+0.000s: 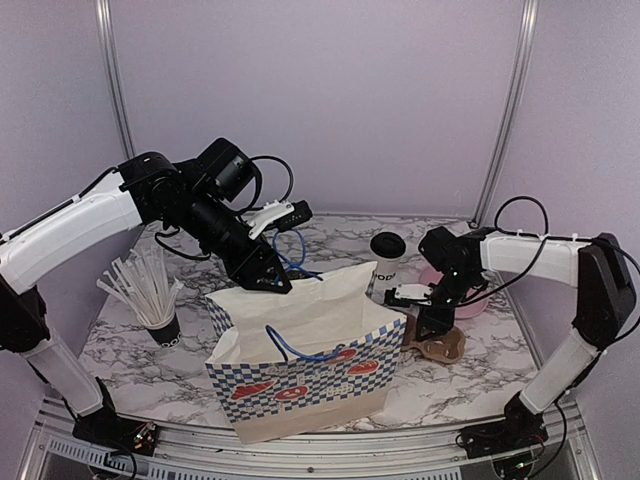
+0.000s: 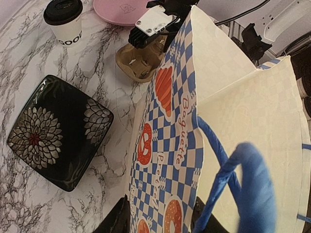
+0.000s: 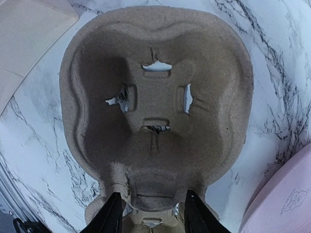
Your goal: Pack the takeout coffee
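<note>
The takeout coffee (image 1: 387, 258), a white paper cup with black lettering and a black lid, stands upright on the marble table behind the bag; it also shows in the left wrist view (image 2: 65, 22). A blue-and-white checkered paper bag (image 1: 310, 360) stands open at the front centre. My left gripper (image 1: 272, 278) is part open at the bag's back rim, with the checkered wall (image 2: 165, 145) between its fingers. My right gripper (image 1: 428, 322) is open just above a brown pulp cup carrier (image 3: 155, 97), its jaws on either side of the carrier's narrow middle. The carrier lies flat right of the bag (image 1: 440, 347).
A short black cup of white straws (image 1: 150, 300) stands at the left. A pink plate (image 1: 455, 290) lies behind the right gripper. A black square flowered plate (image 2: 58, 131) lies beside the bag. The bag's blue rope handle (image 2: 243, 179) hangs close to the left wrist camera.
</note>
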Available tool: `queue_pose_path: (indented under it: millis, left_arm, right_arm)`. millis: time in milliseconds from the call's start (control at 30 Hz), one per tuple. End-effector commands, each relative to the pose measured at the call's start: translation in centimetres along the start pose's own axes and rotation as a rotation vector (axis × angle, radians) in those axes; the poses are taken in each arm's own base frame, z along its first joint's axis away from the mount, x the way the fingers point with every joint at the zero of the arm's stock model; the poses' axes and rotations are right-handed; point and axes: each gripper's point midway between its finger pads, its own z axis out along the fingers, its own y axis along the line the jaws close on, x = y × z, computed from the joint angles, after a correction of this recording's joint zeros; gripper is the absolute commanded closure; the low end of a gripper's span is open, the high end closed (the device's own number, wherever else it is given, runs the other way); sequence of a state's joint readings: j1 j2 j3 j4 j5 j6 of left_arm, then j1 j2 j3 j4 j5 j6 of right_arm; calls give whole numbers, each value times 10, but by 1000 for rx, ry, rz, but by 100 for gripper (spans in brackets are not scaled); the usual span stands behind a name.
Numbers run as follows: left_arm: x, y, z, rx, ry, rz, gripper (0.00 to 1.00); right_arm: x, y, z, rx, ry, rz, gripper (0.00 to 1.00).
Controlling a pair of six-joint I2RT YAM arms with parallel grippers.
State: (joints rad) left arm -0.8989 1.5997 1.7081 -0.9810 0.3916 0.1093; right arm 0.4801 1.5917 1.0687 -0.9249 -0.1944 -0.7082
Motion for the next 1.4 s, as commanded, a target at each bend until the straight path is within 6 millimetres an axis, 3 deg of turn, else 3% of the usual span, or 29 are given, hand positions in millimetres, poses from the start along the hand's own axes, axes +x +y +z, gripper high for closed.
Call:
queue_pose_path:
  millis: [0, 667, 867, 1000, 1167, 1367]
  left_arm:
    - [3, -2, 2, 6, 18, -5, 57]
    - [7, -2, 2, 5, 24, -14, 57]
    - [8, -3, 1, 8, 24, -16, 57]
    - [5, -3, 3, 18, 21, -12, 57]
    - [-5, -3, 3, 20, 6, 10, 57]
    - [-17, -2, 11, 40, -1, 21, 64]
  right_arm:
    - [-8, -6, 3, 28, -3, -19, 59]
    - [-8, -2, 16, 62, 18, 2, 65]
    - [-13, 1, 5, 58, -5, -1, 73]
    - [-28, 1, -26, 83, -75, -25, 75]
    - [-57, -7, -84, 148, -223, -76, 77]
    - [-111, -26, -198, 235, -536, -155, 78]
